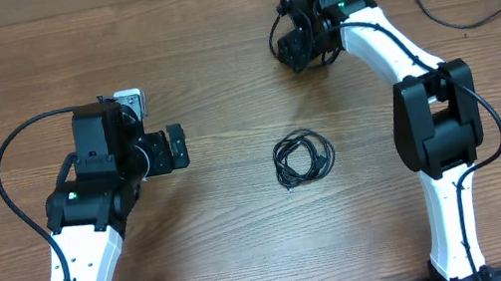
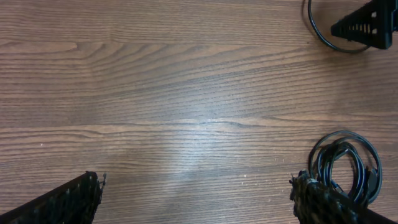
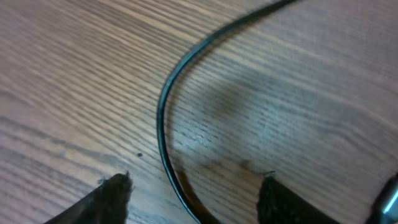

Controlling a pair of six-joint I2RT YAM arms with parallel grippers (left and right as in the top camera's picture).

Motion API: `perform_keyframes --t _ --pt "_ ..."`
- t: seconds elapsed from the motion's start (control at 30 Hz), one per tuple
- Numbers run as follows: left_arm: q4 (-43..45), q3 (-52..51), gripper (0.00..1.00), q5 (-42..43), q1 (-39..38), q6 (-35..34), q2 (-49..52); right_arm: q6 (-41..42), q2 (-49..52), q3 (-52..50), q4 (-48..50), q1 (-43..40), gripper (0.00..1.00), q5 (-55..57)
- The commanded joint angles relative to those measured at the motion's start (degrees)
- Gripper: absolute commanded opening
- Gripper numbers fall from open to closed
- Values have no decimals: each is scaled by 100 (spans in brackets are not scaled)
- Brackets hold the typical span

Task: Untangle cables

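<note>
Two lots of cable lie on the wooden table (image 1: 250, 262), and you are working on the longer one. The loose strand (image 3: 161, 124) sweeps in a wide curve over the far right of the table and passes behind the right arm (image 1: 434, 121). I take it for the same cord that shows in the right wrist view. The smaller lot, the coil (image 1: 304, 157), sits near the middle of the table between the two arms, well apart from that curve, so the two look free of each other.

Your right gripper (image 3: 193, 199) hangs low over the strand with its jaws part-way apart. The cord runs between the fingers but touches neither, so nothing is held yet. Before you close, centre the cord in the gap and bring the fingertips down to the wood, or a cord this thin may slip out beneath them. Close gently, then draw it away from the coil, low and slow.

Your left gripper (image 1: 176, 147) is spread fully wide and empty, with the coil near one fingertip in its own view. Save it for the coil.
</note>
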Motion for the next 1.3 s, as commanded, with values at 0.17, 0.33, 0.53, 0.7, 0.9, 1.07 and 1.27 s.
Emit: perform_keyframes --t 0.17,0.33,0.53,0.7,0.9,1.07,1.27 --pt "15 101 99 -61 -37 -37 39 -175 208 -221 120 133 53 44" --pt "15 101 100 -61 -37 -37 39 -197 284 -225 74 155 44 44" --pt "15 101 99 -63 -37 -37 39 -387 297 -225 42 160 29 74" --pt "13 101 99 -61 -37 -37 39 -378 356 -225 39 160 5 391" --pt "15 101 100 -61 -37 -37 39 140 350 -72 120 39 4 1572" --pt "11 101 99 -61 -37 -37 39 420 310 509 31 -260 4 2767" --pt "11 101 100 -61 -37 -39 39 420 289 1532 -361 -804 4 2889"
